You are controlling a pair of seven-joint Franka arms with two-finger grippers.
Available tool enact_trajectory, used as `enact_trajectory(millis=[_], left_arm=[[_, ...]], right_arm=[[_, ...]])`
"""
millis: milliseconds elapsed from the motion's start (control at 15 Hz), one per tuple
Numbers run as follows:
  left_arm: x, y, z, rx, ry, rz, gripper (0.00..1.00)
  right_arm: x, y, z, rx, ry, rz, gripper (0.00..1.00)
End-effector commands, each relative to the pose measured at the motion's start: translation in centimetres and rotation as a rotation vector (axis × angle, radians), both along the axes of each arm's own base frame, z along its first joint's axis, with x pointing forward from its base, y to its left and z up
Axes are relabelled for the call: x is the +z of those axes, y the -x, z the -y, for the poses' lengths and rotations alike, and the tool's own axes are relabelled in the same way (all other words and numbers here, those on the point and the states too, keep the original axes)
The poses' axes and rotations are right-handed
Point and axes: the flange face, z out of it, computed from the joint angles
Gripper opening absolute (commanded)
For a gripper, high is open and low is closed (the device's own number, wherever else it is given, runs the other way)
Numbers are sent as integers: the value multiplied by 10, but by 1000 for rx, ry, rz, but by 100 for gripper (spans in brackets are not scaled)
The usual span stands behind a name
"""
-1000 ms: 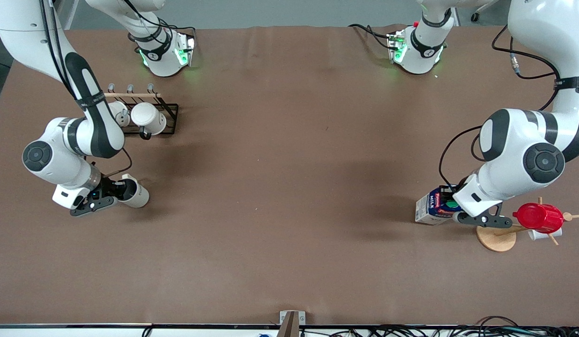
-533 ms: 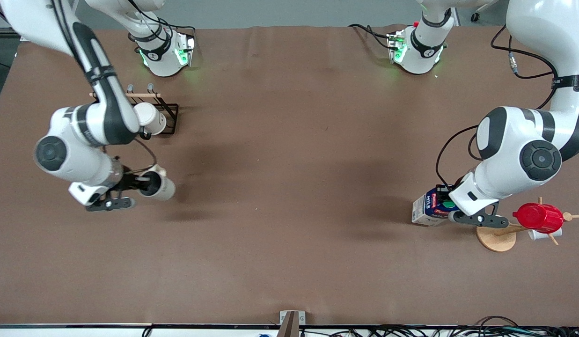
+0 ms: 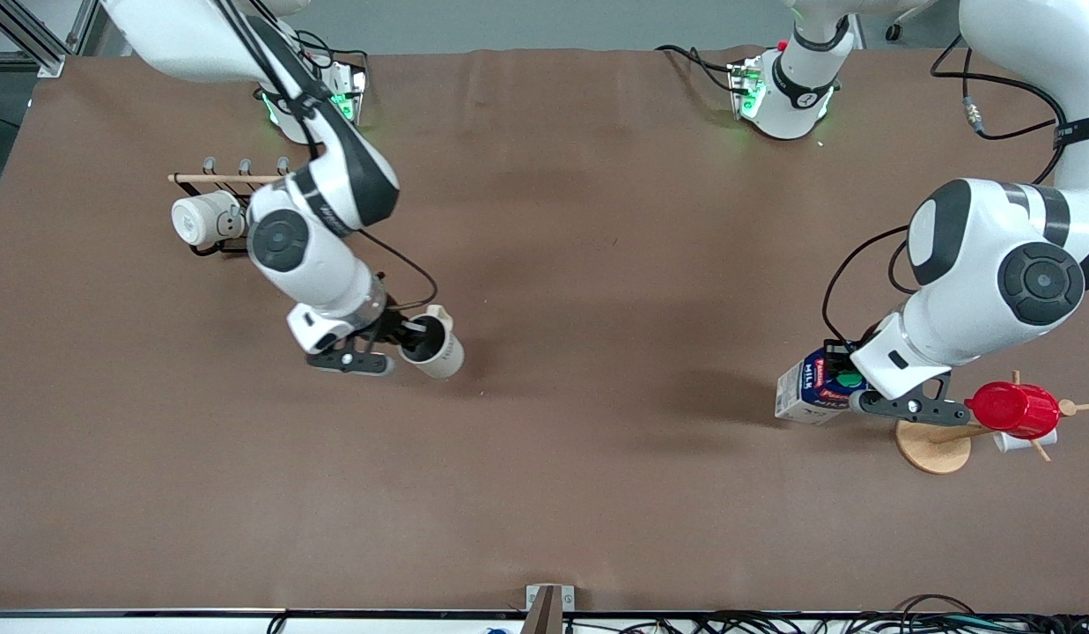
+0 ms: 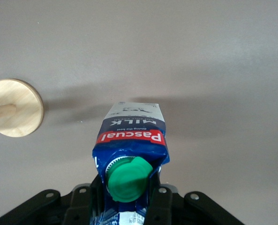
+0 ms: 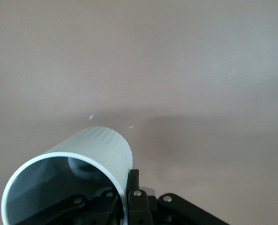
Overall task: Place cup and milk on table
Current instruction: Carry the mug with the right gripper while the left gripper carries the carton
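My right gripper (image 3: 401, 342) is shut on the rim of the cream-white cup (image 3: 438, 350) and holds it tilted above the brown table (image 3: 579, 264), toward the right arm's end. In the right wrist view the cup (image 5: 78, 164) shows its grey inside, with one finger inside the rim and one outside. My left gripper (image 3: 848, 387) is shut on the top of the blue and white milk carton (image 3: 804, 387), which is tilted beside the wooden stand. In the left wrist view the carton (image 4: 131, 140) shows its green cap (image 4: 128, 178) between my fingers.
A black rack (image 3: 218, 242) with a wooden bar and a white mug (image 3: 199, 220) stands near the right arm's base. A wooden mug tree (image 3: 936, 445) holding a red cup (image 3: 1012, 409) stands next to the milk, toward the left arm's end.
My right gripper has carried the cup away from the rack toward the table's middle. My left gripper with the milk has barely shifted.
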Motion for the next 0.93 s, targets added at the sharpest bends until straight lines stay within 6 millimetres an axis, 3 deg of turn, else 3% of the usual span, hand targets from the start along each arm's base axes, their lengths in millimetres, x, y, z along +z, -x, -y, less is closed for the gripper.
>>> enact_trajectory(millis=[0,133,400,867], left_arm=[[19,5,22,36,3,-6,29],[26,9,41,70,14,-3,29],[32,16,77,141,38,-1,29],[16,42,191,272,55,-29,29]], right_arm=[[-20,-6,-32,-14,19,16,0],[-36,-1,-65,-15,47,18,0],[-54,9,-77,-12,72,3,2],[-71,28,-102,39,83,-15,7]])
